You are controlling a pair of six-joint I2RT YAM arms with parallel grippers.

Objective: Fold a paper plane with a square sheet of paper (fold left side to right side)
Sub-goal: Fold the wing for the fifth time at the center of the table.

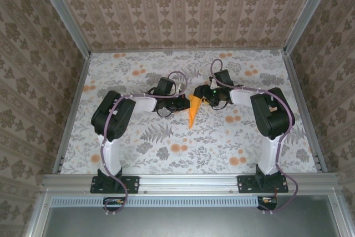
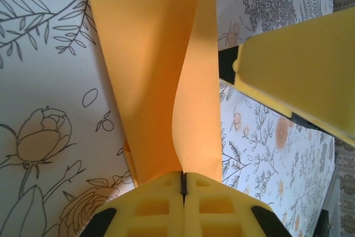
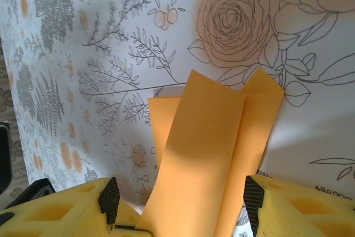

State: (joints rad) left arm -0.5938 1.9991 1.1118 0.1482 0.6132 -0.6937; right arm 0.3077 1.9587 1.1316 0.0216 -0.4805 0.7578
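Floral-print table (image 1: 138, 154), walled on three sides by brown patterned panels (image 1: 177, 4). Both arms reach inward and meet near the table's middle.

Orange paper (image 1: 192, 112) sits there between the two tools. It is folded into a narrow wedge, with the broad end up at the tools and the point toward the arm bases.

Left tool (image 2: 183, 184): yellow fingers pressed together, seam closed, clamped on the paper. Two layers fan out from the pinch, one broad and lower, the other standing up as a curved flap.

Right tool (image 3: 177, 206): fingers spread wide, not gripping. The paper passes up through the gap, its edge close against one black pad (image 3: 252, 201). Whether it touches that pad I cannot tell.

Left wrist view: one yellow finger of the right tool lies just beyond the raised flap.
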